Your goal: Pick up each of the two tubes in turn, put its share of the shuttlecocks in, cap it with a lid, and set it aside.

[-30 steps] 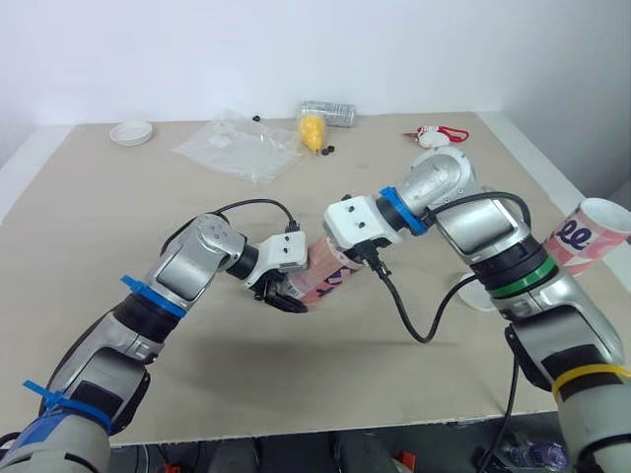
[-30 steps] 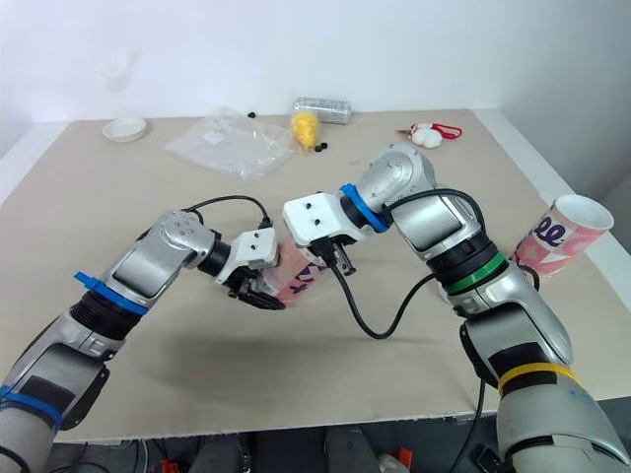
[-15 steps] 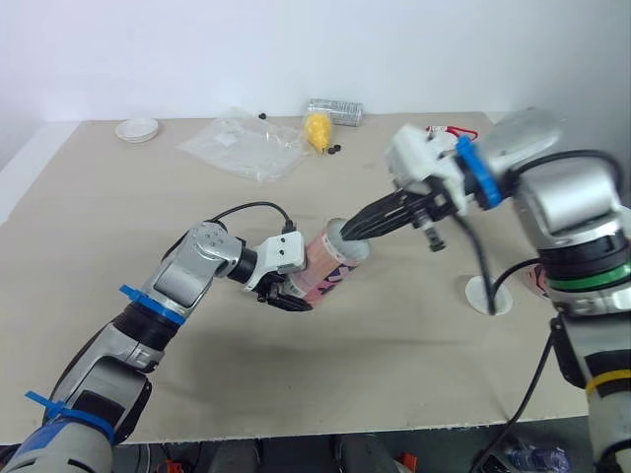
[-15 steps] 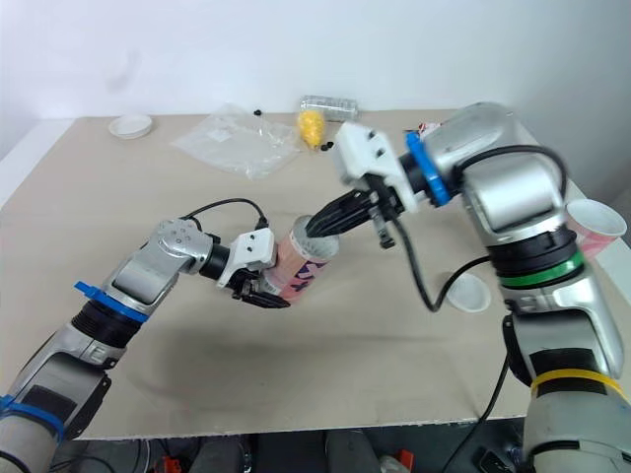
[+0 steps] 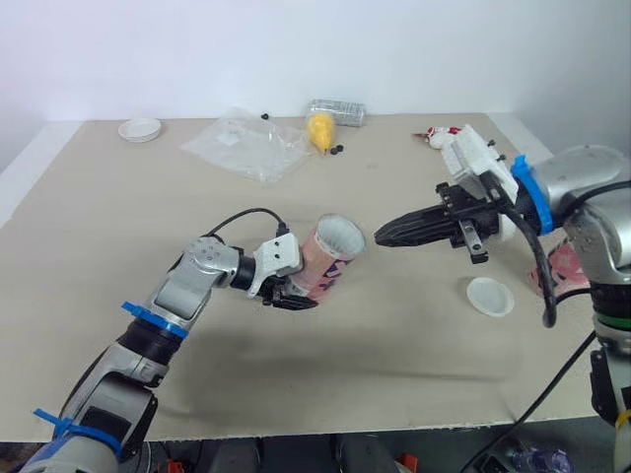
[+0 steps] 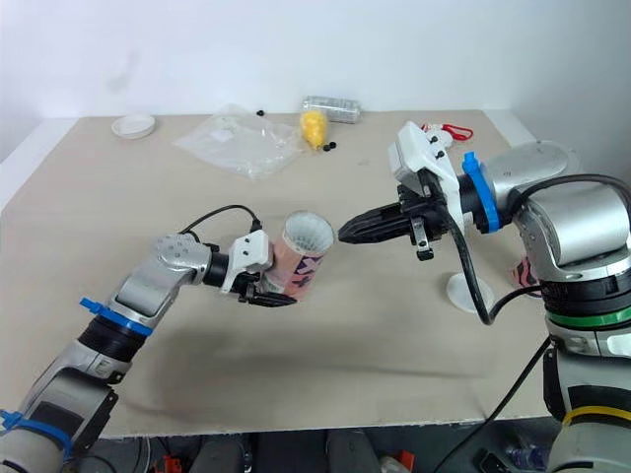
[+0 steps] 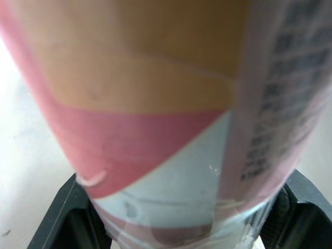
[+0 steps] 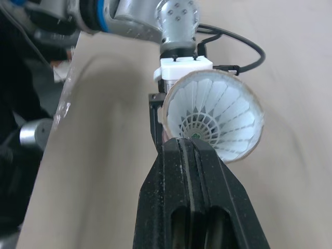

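Left wrist view: printed cylindrical tube (image 7: 155, 104)

This is looking like a robotics lab or test room rather than a home. A bare beige table (image 5: 99, 296) is standing against plain white walls (image 5: 296, 49), and odd props are lying scattered across it: a crumpled clear plastic bag (image 5: 242, 148), a small white dish (image 5: 139, 129) and a loose white lid (image 5: 490, 296). The left gripper (image 5: 291, 296), trailing an exposed black cable (image 5: 242, 212), is clasping a pink tube (image 5: 328, 258) over the tabletop.
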You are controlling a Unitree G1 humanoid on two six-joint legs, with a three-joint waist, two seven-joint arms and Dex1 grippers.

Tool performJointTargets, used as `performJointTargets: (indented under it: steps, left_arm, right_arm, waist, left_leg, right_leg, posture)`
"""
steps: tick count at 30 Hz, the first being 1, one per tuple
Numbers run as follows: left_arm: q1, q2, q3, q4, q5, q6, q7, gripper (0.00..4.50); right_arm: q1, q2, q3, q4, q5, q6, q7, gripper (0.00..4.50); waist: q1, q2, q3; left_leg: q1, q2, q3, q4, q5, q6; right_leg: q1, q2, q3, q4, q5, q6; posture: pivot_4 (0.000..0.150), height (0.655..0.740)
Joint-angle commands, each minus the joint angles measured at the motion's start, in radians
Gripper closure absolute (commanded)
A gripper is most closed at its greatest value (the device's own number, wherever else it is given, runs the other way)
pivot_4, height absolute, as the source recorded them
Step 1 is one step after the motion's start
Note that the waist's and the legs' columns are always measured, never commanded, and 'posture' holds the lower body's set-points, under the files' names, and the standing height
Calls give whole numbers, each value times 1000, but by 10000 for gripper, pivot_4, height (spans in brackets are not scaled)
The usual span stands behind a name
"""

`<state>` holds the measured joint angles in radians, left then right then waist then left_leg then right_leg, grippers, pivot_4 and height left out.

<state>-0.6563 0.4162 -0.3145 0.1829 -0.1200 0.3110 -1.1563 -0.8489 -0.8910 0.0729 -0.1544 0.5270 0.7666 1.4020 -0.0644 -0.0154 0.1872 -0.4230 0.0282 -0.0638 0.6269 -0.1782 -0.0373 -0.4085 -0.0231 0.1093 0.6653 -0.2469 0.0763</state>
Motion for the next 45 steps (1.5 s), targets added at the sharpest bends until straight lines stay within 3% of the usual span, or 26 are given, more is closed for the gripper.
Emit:
performJointTargets:
  steps: [1,5,15,18,25,26,34,45]
  left_arm:
    - [28,-28,41,-9,-26,-46,49,16022]
    - [141,-106,56,-50,-43,-171,130,16022]
    - [262,-211,76,-34,-50,-289,236,16022]
    - [269,-211,53,-18,-19,-334,242,16022]
    - [256,-185,0,5,19,-432,195,16022]
    - [255,-183,-5,6,20,-437,191,16022]
    - [259,-186,-7,-3,18,-416,209,16022]
    - [276,-198,-4,-12,-39,-334,185,16022]
  right_arm:
    - [67,42,-87,-40,41,-15,-95,44229]
    - [244,95,-174,-100,48,-56,-219,44229]
    - [425,85,-332,-126,78,-46,-376,44229]
    - [462,70,-364,-93,74,-29,-412,36101]
    - [554,-97,-302,-27,-15,-75,-329,2684]
    - [558,-126,-282,-13,-33,-84,-309,282]
    - [539,-323,-118,72,-148,-107,-157,282]
    - [391,-313,54,253,-313,-169,-109,282]
  waist:
    - [5,0,0]
    - [15,0,0]
    - [19,0,0]
    - [19,0,0]
    - [19,0,0]
    - [19,0,0]
    - [18,0,0]
    - [17,0,0]
  left_leg:
    - [0,0,0,0,0,0]
    - [0,0,0,-1,0,0]
    - [0,-1,0,3,0,0]
    - [0,-1,0,3,0,0]
    - [0,-1,2,3,0,0]
    - [0,-1,2,3,0,0]
    - [1,0,3,3,0,0]
    - [1,0,5,4,0,0]
  right_leg:
    - [0,0,0,0,0,0]
    - [0,0,0,0,0,0]
    - [2,0,1,-1,2,1]
    - [2,0,1,-1,3,1]
    - [1,0,2,-1,2,1]
    - [1,0,2,-1,2,1]
    - [1,0,3,-1,0,-2]
    - [1,-1,3,-2,0,-1]
  posture:
    - [1500,7400]
    - [1500,7400]
    - [1500,7400]
    - [1500,7400]
    - [1500,7400]
    - [1500,7400]
    - [1500,7400]
    - [1500,7400]
